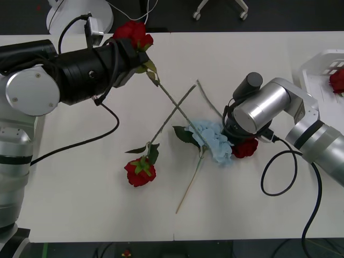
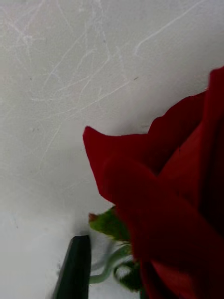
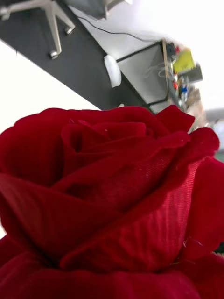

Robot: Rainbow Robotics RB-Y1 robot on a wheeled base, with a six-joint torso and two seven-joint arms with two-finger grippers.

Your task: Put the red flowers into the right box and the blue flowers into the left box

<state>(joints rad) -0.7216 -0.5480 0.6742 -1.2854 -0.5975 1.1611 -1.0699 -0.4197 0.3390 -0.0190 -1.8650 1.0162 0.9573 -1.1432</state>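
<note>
My left gripper (image 1: 126,47) at the table's far left is shut on a red flower (image 1: 133,33), held up off the table. Its bloom (image 3: 107,201) sits close before the left wrist camera and its stem slants down toward the table's middle. My right gripper (image 1: 243,141) is down over a second red flower (image 1: 246,148), whose bloom (image 2: 177,210) is right against that wrist's camera. That flower lies beside a blue flower (image 1: 212,138) at the centre. A third red flower (image 1: 140,172) lies nearer the front. The right box (image 1: 314,70) holds another red flower (image 1: 337,80). The left box is out of view.
Long green stems (image 1: 177,110) cross one another in the middle of the table. Black cables hang from both arms. Beyond the table's far edge are a dark floor and chair legs.
</note>
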